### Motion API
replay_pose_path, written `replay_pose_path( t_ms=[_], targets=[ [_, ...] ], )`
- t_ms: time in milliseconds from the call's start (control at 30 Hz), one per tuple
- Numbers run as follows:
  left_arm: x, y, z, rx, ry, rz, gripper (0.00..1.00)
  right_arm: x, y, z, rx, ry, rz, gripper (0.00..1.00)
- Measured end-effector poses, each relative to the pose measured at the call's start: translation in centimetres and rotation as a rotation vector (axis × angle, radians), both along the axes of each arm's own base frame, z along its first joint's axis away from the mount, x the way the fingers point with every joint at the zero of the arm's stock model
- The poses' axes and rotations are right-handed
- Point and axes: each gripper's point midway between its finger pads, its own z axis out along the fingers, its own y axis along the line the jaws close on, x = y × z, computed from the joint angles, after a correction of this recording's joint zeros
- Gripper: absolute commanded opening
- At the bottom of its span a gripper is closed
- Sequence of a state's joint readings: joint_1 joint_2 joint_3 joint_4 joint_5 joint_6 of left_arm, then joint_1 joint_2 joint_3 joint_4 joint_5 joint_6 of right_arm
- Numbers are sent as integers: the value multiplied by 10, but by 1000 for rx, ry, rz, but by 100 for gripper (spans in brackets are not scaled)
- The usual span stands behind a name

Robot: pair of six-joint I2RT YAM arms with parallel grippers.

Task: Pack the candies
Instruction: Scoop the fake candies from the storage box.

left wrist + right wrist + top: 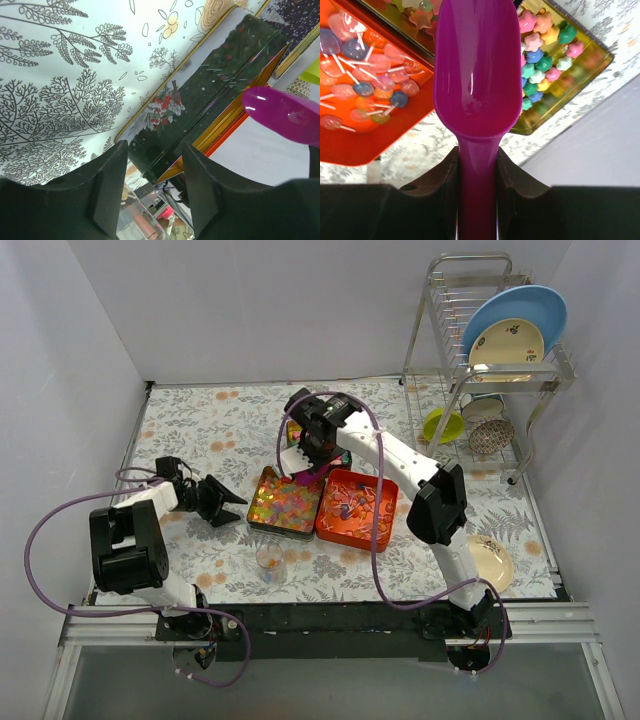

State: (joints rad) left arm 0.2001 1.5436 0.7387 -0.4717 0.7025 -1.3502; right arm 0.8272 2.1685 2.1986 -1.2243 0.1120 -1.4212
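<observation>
The left tool (154, 152) hangs with jaws apart above the floral desk (65, 75). Ahead sits a dark green tin (200, 95), with a purple scoop (282, 114) at right. Lower down is perhaps a clear cup (136, 220).

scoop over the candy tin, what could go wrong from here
The right gripper holds the scoop only by its thin handle; digging into the candies could twist it.
The tin is beside the orange tray, so candies might flick across.
The small clear cup stands unheld, the left gripper open; pouring could miss or tip it.
</observation>
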Motion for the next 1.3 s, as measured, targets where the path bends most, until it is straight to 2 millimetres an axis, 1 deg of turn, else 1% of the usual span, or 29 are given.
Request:
replay_pose_path(
  t_ms=[100,267,400,500,633,733,933,1100,1300],
  targets=[
    [0,-2,-1,-21,6,15,50,-1,5,4,-61,-60,65,1],
    [-14,-9,-13,-81,72,32,50,-3,11,12,-157,-150,156,1],
    [-24,-14,-20,-114,100,32,51,-4,8,13,-248,-201,200,1],
    [-24,-18,-20,-151,101,23,51,-5,6,6,-324,-216,226,1],
    [-19,-20,-18,-183,91,10,51,-8,5,-13,-411,-210,249,1],
    [-17,-21,-17,-193,77,5,51,-10,3,-16,-454,-232,253,1],
    [-16,-23,-15,-210,53,1,50,-17,2,-16,-452,-247,221,1],
    [-16,-24,-14,-223,38,0,50,-25,0,-20,-392,-210,177,1],
    [-15,-25,-14,-236,33,6,47,-28,-3,-23,-322,-166,102,1]
  ],
)
